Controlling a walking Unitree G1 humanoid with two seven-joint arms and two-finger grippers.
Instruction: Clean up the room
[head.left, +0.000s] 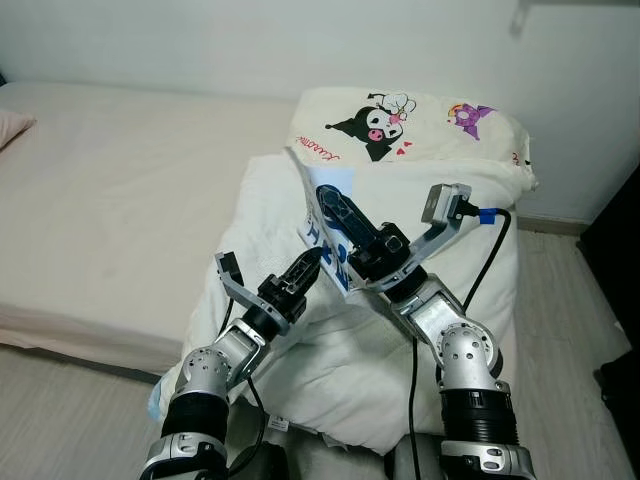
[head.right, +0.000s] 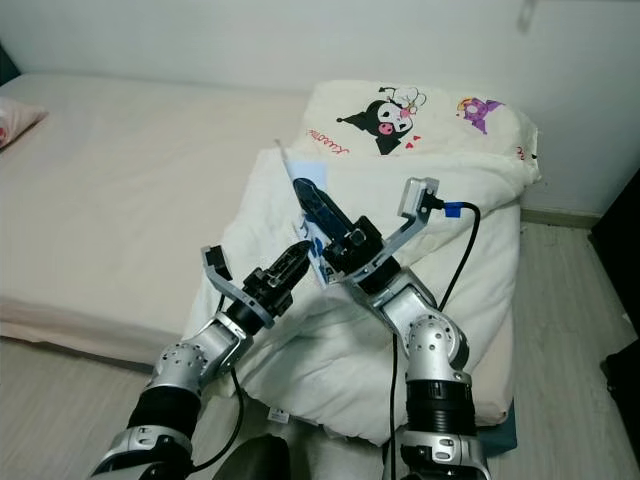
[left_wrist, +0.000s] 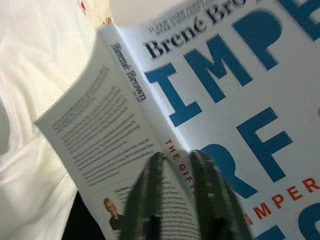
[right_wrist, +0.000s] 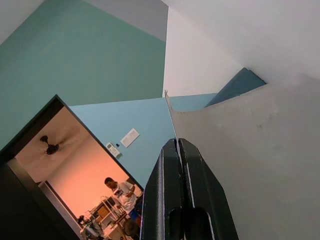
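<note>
The right gripper (head.left: 335, 215) is clamped tight on the top edge of a white and blue book (head.left: 322, 228), holding it upright above a folded white duvet (head.left: 300, 330) at the end of the bed (head.left: 120, 200). The left gripper (head.left: 305, 270) has its fingers nearly closed, tips at the book's spine, holding nothing. A cartoon pillow (head.left: 420, 125) lies beyond. With only a thin edge pinched, the book could swing or slip onto the duvet

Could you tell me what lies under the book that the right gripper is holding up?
Under the book, held upright by the right gripper, lies a folded white duvet, with a cartoon-print pillow behind. What the duvet itself covers cannot be seen.
</note>
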